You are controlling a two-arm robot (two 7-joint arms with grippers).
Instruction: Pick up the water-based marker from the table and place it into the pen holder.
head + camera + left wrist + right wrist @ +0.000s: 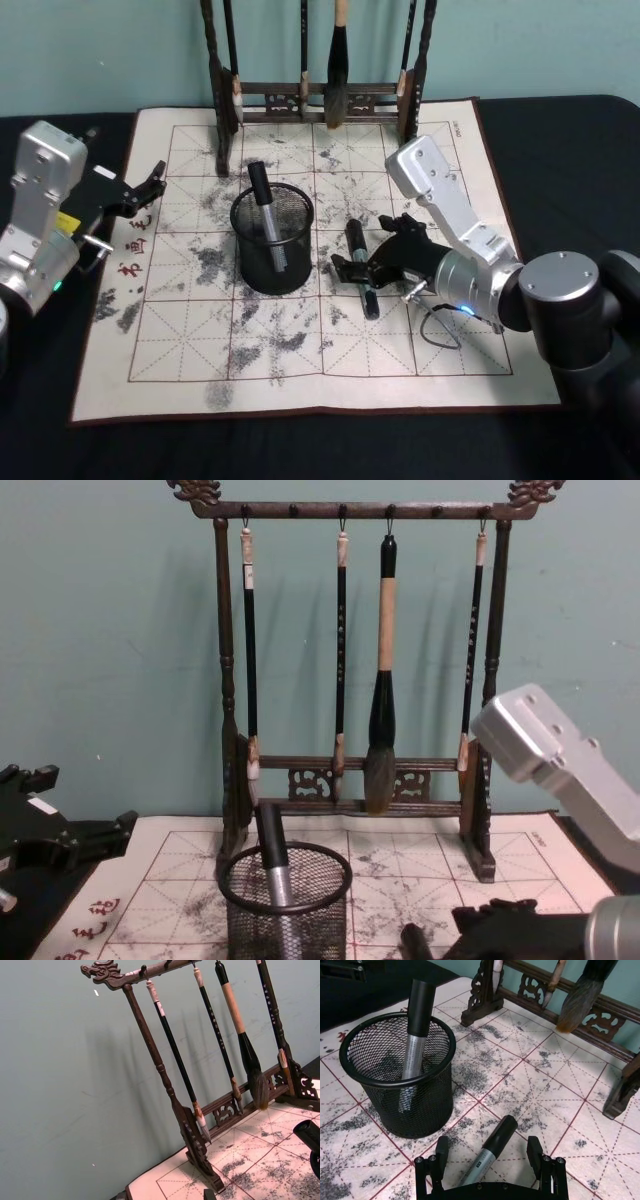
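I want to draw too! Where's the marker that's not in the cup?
In the head view the marker lies on the mat, just right of the pen holder, between the right gripper's open fingers.

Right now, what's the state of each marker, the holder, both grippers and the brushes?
pen holder: upright
loose marker: lying flat on the mat, ungripped
second marker: standing in pen holder, black end up
right gripper: open, straddling loose marker
left gripper: at the mat's left edge
brushes: hanging on rack
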